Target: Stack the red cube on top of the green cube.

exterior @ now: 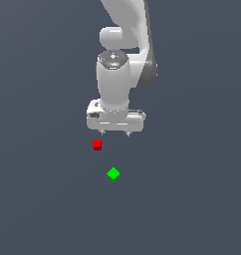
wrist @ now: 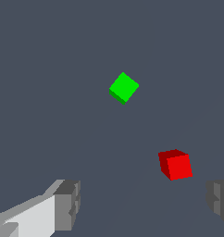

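Hovering w/ my pincer (exterior: 115, 133) spread, mid-frame; red cube (exterior: 96, 145) just below-left, green cube (exterior: 113, 174) lower, apart.

bright-red cube (exterior: 96, 145), bright-green cube (exterior: 113, 174), white gripper (exterior: 115, 133)

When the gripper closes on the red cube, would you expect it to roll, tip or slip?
The red cube has flat faces and sits squarely on the surface, so it probably will not roll. It looks rigid and small beside the open gripper, so likely light. Its plain smooth faces might slip if the fingers close off-centre.
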Tool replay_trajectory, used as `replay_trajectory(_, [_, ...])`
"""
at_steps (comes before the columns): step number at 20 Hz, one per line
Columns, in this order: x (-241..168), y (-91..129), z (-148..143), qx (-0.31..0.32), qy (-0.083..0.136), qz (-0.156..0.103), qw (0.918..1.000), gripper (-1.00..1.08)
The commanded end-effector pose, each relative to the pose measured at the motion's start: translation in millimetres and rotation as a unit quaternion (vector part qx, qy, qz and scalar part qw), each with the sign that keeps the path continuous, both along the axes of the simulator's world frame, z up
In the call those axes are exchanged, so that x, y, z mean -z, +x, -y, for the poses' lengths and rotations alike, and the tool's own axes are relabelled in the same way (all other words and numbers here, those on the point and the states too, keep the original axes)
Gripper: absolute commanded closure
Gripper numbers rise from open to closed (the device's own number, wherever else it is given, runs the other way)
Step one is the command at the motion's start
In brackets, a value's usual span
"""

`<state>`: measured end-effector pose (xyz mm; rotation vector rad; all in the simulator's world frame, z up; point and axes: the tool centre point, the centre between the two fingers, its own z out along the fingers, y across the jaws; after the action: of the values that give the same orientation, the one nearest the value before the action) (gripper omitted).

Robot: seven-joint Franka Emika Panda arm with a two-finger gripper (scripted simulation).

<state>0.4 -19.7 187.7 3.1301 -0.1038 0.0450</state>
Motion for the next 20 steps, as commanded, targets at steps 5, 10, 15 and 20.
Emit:
replay_trajectory(5, [4,-2,3,-0.003,0.0,0.0,1.0,-0.92])
replay_trajectory(10, [18,-9,15,-0.014,0.001,-0.002,0.9999,-0.92])
replay_trajectory(15, [43,-20,36,-0.033,0.001,-0.005,0.9994,-0.92])
replay_trajectory(20, [76,-33,64,-0.058,0.003,-0.009,0.9982,-0.92])
